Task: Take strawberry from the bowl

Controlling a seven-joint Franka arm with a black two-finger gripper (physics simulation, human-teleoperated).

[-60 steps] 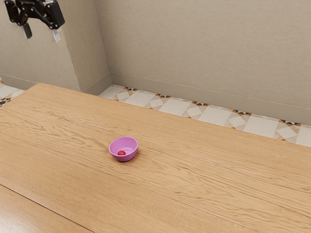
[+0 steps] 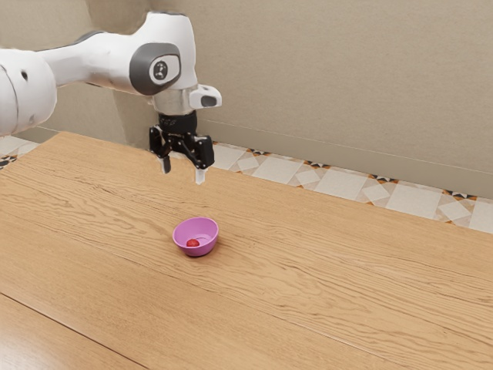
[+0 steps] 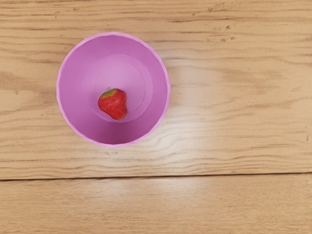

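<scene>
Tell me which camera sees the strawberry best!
The wrist view: it looks down into the bowl, so the strawberry shows its red body and green top clearly. In the exterior view it's a small red lump in the bowl, with no green I can make out.

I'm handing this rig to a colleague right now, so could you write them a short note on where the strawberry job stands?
Gripper: open and empty, fingers apart, hanging above the table and higher than the bowl.
Job's things: the pink-purple bowl stands upright on the table; the strawberry lies inside it, off centre, its green end visible.
Done: the strawberry has not been grasped or taken out yet.
Left: line up over the strawberry, lower into the bowl, close on the fruit, lift it clear. The task names no place to put it.
</scene>
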